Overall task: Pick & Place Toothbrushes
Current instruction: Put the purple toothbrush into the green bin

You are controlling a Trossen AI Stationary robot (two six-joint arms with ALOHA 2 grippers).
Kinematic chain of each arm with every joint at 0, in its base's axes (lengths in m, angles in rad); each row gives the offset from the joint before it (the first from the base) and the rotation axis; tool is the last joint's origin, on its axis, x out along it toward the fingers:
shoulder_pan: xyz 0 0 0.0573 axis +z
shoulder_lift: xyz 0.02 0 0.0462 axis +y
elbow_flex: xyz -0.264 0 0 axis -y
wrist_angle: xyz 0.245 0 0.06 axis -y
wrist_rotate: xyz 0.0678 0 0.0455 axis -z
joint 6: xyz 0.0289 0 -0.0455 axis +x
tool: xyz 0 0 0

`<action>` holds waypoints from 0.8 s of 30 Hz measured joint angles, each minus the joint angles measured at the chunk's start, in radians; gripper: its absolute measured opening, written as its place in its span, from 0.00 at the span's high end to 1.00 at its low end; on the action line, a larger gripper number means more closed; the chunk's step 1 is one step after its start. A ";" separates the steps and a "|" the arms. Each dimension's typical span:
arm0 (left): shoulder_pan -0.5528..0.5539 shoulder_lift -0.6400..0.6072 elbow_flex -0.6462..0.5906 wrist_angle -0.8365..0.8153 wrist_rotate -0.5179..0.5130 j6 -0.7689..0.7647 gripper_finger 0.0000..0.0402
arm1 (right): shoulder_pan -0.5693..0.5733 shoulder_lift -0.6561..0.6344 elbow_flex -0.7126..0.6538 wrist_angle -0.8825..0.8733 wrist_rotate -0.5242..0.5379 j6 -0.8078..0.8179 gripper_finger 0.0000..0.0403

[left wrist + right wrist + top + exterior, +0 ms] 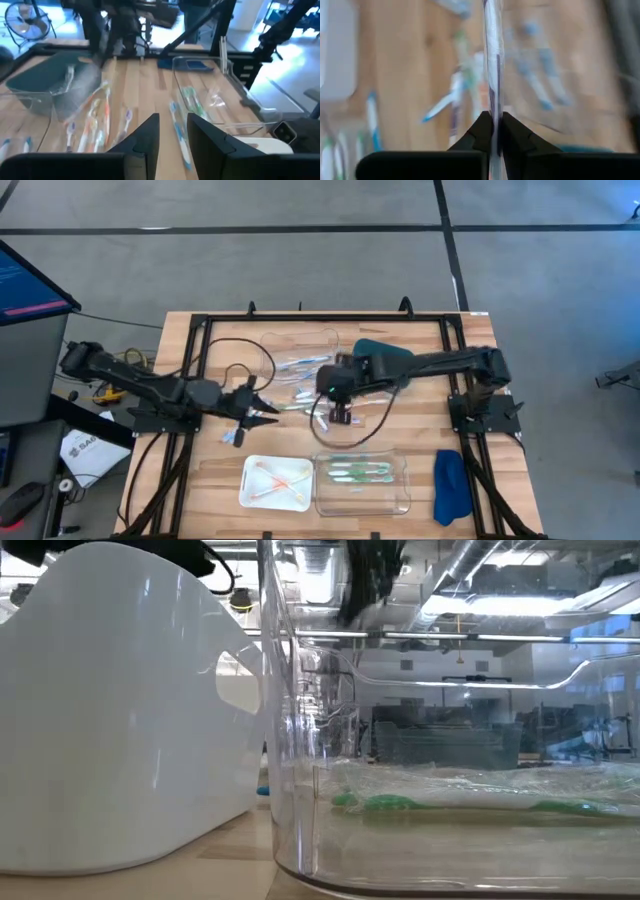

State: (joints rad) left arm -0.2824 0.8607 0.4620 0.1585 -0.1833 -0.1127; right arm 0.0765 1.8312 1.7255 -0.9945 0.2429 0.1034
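Loose wrapped toothbrushes (300, 375) in light blue, white and orange-pink lie mid-table. Orange-pink ones rest in the white tray (250, 492). Green ones (400, 804) lie flat in the clear tray (402, 492). My right gripper (340, 412) hangs over the table's middle, shut on one wrapped toothbrush (492, 55). My left gripper (173, 137) is open and well above the table, left of the pile. A light blue toothbrush (179, 132) lies on the wood below and beyond its fingertips, untouched. My right gripper pinches a pale wrapped toothbrush between its two fingers, at a point along its shaft (493, 112). The fingers come from above, pointing down. The toothbrush runs on past the fingertips, in line with the fingers, and looks lifted clear of the wood.
A clear tray (300, 345) holding blue toothbrushes and a dark teal bin (385, 352) sit toward the far edge. A blue cloth (450, 485) lies at the near right corner. Black frame rails (300, 318) border the table. A black cable (235, 370) loops near the left arm.
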 joint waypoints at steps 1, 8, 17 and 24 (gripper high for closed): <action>-0.002 -0.016 -0.006 0.004 -0.003 0.000 0.77 | -0.007 -0.027 0.000 -0.009 0.035 0.036 0.96; -0.018 -0.050 -0.012 0.038 0.012 0.004 0.77 | -0.065 -0.159 0.001 -0.156 0.300 0.292 0.96; -0.053 -0.042 -0.013 0.341 0.182 0.253 0.77 | -0.220 -0.339 -0.411 0.129 0.264 0.367 0.96; -0.035 -0.044 0.003 0.667 0.221 0.501 0.77 | -0.289 -0.517 -0.676 0.379 0.169 0.411 0.96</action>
State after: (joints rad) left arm -0.3179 0.8164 0.4646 0.8255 0.0377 0.3881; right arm -0.2121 1.3145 1.0491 -0.6159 0.4115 0.5149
